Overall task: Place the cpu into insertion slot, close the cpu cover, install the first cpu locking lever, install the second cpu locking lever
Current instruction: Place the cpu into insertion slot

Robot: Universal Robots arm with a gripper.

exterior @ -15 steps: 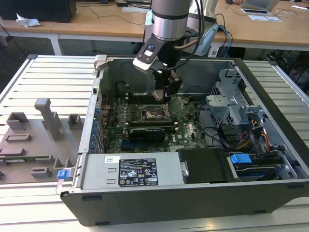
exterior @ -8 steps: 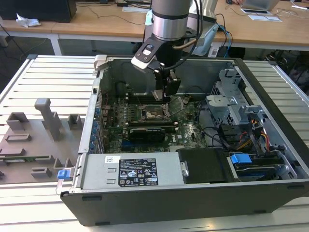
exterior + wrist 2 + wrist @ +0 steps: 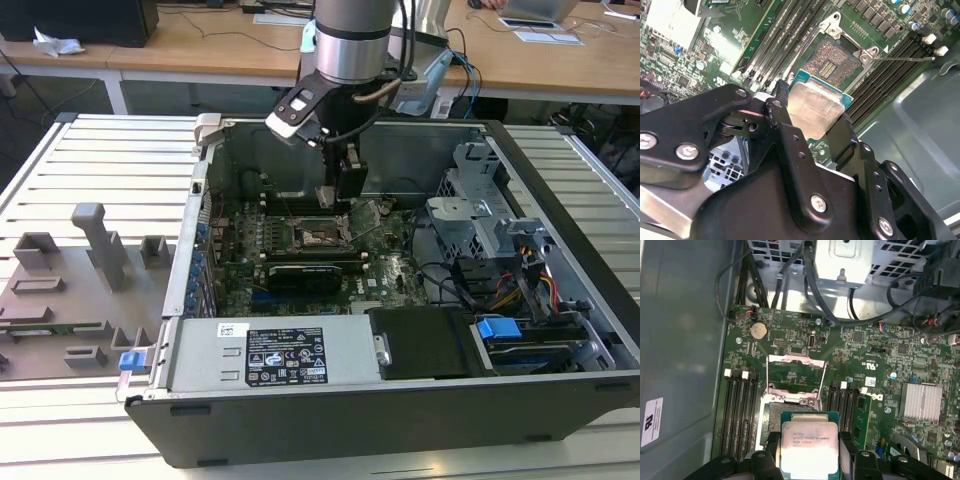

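The fingers (image 3: 781, 112) are clenched on the cpu (image 3: 815, 107), pinching its two opposite edges so that the silver-grey top faces up between them in both wrist views, where the chip (image 3: 807, 447) sits level in the grasp. In the exterior view the arm reaches down into the open computer case (image 3: 400, 400) that lies on the slatted table (image 3: 100, 150), and the cpu (image 3: 327, 197) hangs just at 12 o'clock of the insertion slot (image 3: 320, 237), near it but not seated. The slot (image 3: 832, 57) lies bare, its dark contact field uncovered within the shiny rim. The cpu cover (image 3: 790, 358) is swung up and stands open at the far side of the slot (image 3: 771, 415) from the chip, with green board showing through its window. A thin locking lever (image 3: 766, 375) stands at each side of the socket's end away from the cover, both raised and unhooked. Long black memory slots (image 3: 737, 415) flank the socket on both sides. In the exterior view, a labelled power supply box (image 3: 280, 350) lies at 6 o'clock of the slot, a metal drive cage (image 3: 470, 225) at 3 o'clock, and a grey fixture (image 3: 100, 250) rests on the table at 9 o'clock, outside the case.
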